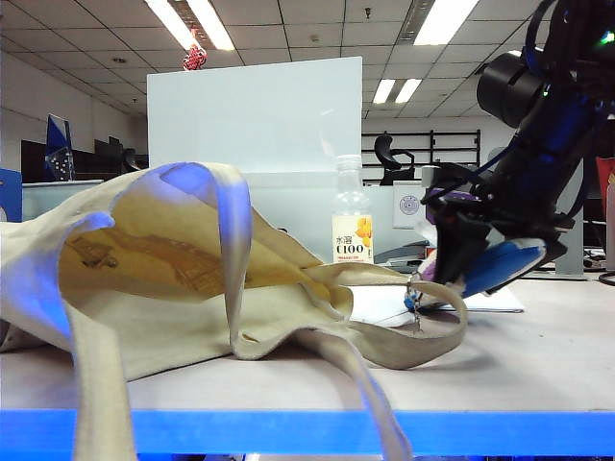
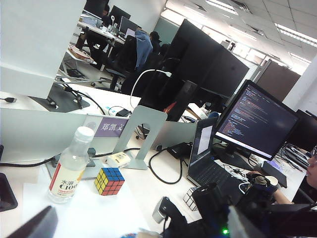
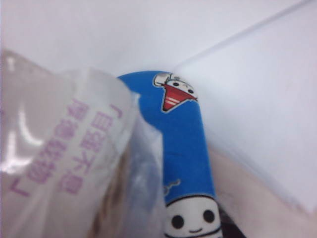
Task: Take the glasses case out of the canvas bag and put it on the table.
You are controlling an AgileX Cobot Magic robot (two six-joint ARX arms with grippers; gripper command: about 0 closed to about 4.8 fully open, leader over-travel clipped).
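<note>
The beige canvas bag (image 1: 163,288) lies slumped on the left half of the table (image 1: 538,355), its mouth towards the right and one strap looping out along the table. To the right of the bag, my right gripper (image 1: 480,261) is shut on the bright blue glasses case (image 1: 507,263), tilted just above the table. The right wrist view shows the glasses case (image 3: 183,148) close up with its white cartoon markings; a clear plastic wrapper (image 3: 64,163) lies against it. My left gripper (image 2: 136,224) stands wide open and holds nothing. It does not show in the exterior view.
A drink bottle (image 1: 352,216) stands behind the bag, in front of a white partition board (image 1: 255,125). A Rubik's cube (image 2: 109,180) sits beside the bottle (image 2: 69,168). White paper sheets (image 1: 384,303) lie under the bag's strap. The table's blue front edge (image 1: 307,432) runs along the bottom.
</note>
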